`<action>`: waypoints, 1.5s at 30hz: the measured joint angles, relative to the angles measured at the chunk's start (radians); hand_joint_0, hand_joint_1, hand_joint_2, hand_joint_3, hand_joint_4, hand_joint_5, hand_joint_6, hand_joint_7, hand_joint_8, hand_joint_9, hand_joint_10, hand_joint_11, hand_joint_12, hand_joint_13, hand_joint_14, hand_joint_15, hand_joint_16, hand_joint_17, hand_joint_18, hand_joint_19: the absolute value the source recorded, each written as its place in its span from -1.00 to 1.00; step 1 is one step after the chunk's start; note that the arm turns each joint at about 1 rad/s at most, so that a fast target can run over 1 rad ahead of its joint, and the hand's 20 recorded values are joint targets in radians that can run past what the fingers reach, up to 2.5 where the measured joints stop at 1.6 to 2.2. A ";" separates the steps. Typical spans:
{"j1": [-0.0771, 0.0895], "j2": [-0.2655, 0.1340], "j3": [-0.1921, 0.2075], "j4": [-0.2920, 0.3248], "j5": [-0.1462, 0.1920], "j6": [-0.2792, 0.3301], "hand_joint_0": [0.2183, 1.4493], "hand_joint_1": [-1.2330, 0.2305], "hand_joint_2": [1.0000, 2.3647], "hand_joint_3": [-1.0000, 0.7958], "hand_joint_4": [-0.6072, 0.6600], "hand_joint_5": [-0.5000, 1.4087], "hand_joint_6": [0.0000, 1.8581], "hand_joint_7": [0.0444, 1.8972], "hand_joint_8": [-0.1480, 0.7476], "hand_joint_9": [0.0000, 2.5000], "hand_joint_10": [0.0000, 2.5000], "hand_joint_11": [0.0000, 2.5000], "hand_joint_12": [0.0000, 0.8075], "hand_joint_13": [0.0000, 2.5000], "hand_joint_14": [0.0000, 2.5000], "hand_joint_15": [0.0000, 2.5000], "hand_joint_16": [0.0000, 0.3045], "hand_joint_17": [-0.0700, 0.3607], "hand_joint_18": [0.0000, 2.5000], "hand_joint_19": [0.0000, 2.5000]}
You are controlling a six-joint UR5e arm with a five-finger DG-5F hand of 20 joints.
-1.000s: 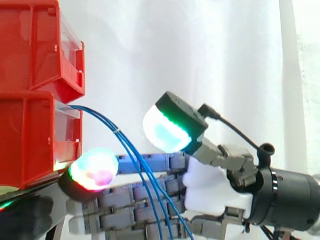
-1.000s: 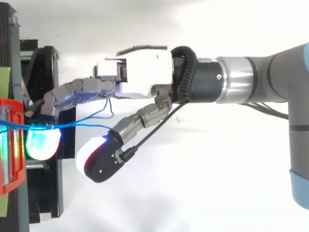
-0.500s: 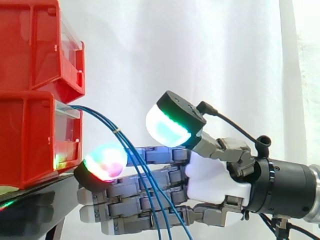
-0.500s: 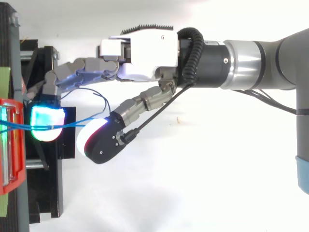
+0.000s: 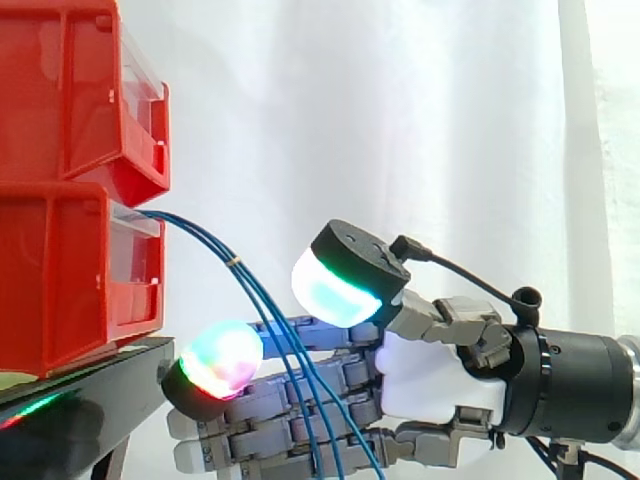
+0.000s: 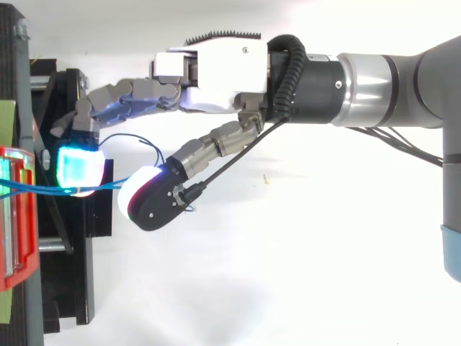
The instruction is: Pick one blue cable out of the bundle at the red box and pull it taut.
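The blue cables (image 5: 262, 300) leave the front lip of the lower red bin (image 5: 60, 280) as a tight bundle. They arc down and away from it and run across the near side of the hand (image 5: 430, 365) before dropping out of the side view. From above, they show as a thin line running from the bin (image 6: 14, 216) out towards the thumb, with one strand bulging into a loose loop (image 6: 148, 144) beside the fingers.

The hand is released. Its fingers (image 5: 300, 400) reach almost straight towards the bin, and the thumb (image 5: 335, 285) stands raised well clear above them, so nothing is pinched. The bundle lies in the gap between thumb and fingers. One glowing fingertip pad (image 5: 222, 358) sits just beside the strands, but I cannot tell whether it touches them.

The cables look thin, light and limp, with smooth sheathing that is likely to slip between broad pads. The strands lie so close together that closing on the bundle would probably catch several at once. The best place to take hold seems to be where a strand stands apart, such as the loop, or just outside the bin's lip. A firm pinch between thumb pad and fingertip would be needed before pulling away from the bin.

The bin rests on a black stand (image 5: 90, 385) with an upper red bin (image 5: 70, 90) stacked on it, and a white curtain (image 5: 400, 120) hangs behind.
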 measured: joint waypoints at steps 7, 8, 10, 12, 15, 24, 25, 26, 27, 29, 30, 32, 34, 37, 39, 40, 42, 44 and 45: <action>-0.001 0.000 0.007 -0.004 -0.002 -0.001 -0.37 -0.33 -0.99 -0.31 0.29 -0.60 -0.39 0.18 -0.04 -0.70 -1.00 -0.95 -0.16 -0.79 -1.00 -0.91 -0.64 -0.11 -0.92 -0.93; -0.001 0.000 0.012 -0.006 -0.002 -0.002 -0.36 -0.34 -0.99 -0.30 0.28 -0.61 -0.37 0.15 -0.04 -0.70 -1.00 -0.95 -0.16 -0.79 -1.00 -0.91 -0.64 -0.11 -0.92 -0.93; -0.001 0.000 0.019 -0.014 -0.003 -0.004 -0.34 -0.36 -0.99 -0.27 0.26 -0.62 -0.33 0.10 -0.04 -0.70 -1.00 -0.96 -0.16 -0.79 -1.00 -0.91 -0.64 -0.10 -0.91 -0.93; -0.002 0.000 0.025 -0.025 -0.003 -0.005 -0.34 -0.36 -0.99 -0.25 0.25 -0.62 -0.29 0.05 -0.04 -0.70 -1.00 -0.95 -0.16 -0.79 -1.00 -0.91 -0.64 -0.10 -0.91 -0.92; -0.002 0.001 0.031 -0.037 -0.003 -0.007 -0.33 -0.37 -0.99 -0.25 0.25 -0.63 -0.25 -0.01 -0.03 -0.69 -1.00 -0.94 -0.16 -0.78 -1.00 -0.91 -0.64 -0.10 -0.91 -0.92; -0.002 0.018 0.034 -0.066 -0.002 -0.020 -0.39 -0.35 -0.99 -0.36 0.28 -0.63 -0.27 -0.01 -0.03 -0.69 -1.00 -0.93 -0.16 -0.77 -1.00 -0.90 -0.64 -0.10 -0.90 -0.90; -0.002 0.020 0.034 -0.071 -0.002 -0.022 -0.39 -0.35 -0.99 -0.36 0.28 -0.63 -0.27 -0.02 -0.03 -0.69 -1.00 -0.93 -0.16 -0.77 -1.00 -0.90 -0.64 -0.10 -0.90 -0.90; -0.002 0.022 0.034 -0.077 -0.001 -0.024 -0.39 -0.35 -0.99 -0.35 0.29 -0.63 -0.27 -0.01 -0.03 -0.68 -1.00 -0.93 -0.16 -0.77 -1.00 -0.90 -0.64 -0.10 -0.90 -0.90; -0.002 0.024 0.034 -0.081 -0.001 -0.026 -0.39 -0.35 -0.99 -0.36 0.28 -0.63 -0.27 -0.01 -0.03 -0.68 -1.00 -0.93 -0.16 -0.77 -1.00 -0.90 -0.64 -0.10 -0.90 -0.90; -0.002 0.026 0.034 -0.088 -0.001 -0.028 -0.39 -0.35 -0.99 -0.36 0.28 -0.63 -0.27 -0.01 -0.03 -0.68 -1.00 -0.92 -0.16 -0.77 -1.00 -0.90 -0.64 -0.10 -0.90 -0.90; -0.002 0.026 0.034 -0.090 -0.001 -0.029 -0.40 -0.35 -0.99 -0.35 0.28 -0.63 -0.27 -0.01 -0.02 -0.68 -1.00 -0.92 -0.16 -0.77 -1.00 -0.90 -0.64 -0.10 -0.90 -0.90; -0.002 0.027 0.034 -0.092 0.000 -0.030 -0.39 -0.35 -0.99 -0.36 0.28 -0.62 -0.28 0.04 -0.02 -0.68 -1.00 -0.93 -0.16 -0.77 -1.00 -0.90 -0.64 -0.10 -0.89 -0.91; -0.002 0.027 0.034 -0.093 0.000 -0.030 -0.39 -0.35 -0.99 -0.37 0.28 -0.62 -0.28 0.04 -0.02 -0.67 -1.00 -0.92 -0.16 -0.77 -1.00 -0.90 -0.64 -0.10 -0.89 -0.91; -0.002 0.027 0.035 -0.094 0.000 -0.030 -0.42 -0.32 -1.00 -0.41 0.30 -0.62 -0.30 0.05 -0.02 -0.67 -1.00 -0.93 -0.15 -0.77 -1.00 -0.90 -0.64 -0.10 -0.89 -0.90; -0.002 0.027 0.037 -0.094 0.000 -0.030 -0.43 -0.31 -1.00 -0.43 0.32 -0.62 -0.32 0.07 -0.01 -0.67 -1.00 -0.93 -0.15 -0.76 -1.00 -0.90 -0.64 -0.10 -0.89 -0.90; -0.002 0.027 0.037 -0.094 0.000 -0.030 -0.44 -0.31 -1.00 -0.44 0.31 -0.61 -0.32 0.08 -0.01 -0.67 -1.00 -0.92 -0.15 -0.76 -1.00 -0.90 -0.64 -0.10 -0.89 -0.90; -0.003 0.028 0.038 -0.094 0.000 -0.030 -0.44 -0.31 -1.00 -0.44 0.31 -0.61 -0.33 0.10 -0.01 -0.66 -1.00 -0.92 -0.14 -0.76 -1.00 -0.90 -0.64 -0.10 -0.88 -0.90; -0.003 0.028 0.039 -0.094 0.000 -0.030 -0.44 -0.30 -1.00 -0.44 0.31 -0.60 -0.34 0.13 -0.01 -0.66 -1.00 -0.92 -0.14 -0.76 -1.00 -0.90 -0.64 -0.10 -0.88 -0.90; -0.004 0.028 0.039 -0.094 0.000 -0.030 -0.42 -0.31 -1.00 -0.41 0.30 -0.60 -0.33 0.12 0.00 -0.66 -1.00 -0.92 -0.15 -0.76 -1.00 -0.90 -0.64 -0.10 -0.88 -0.91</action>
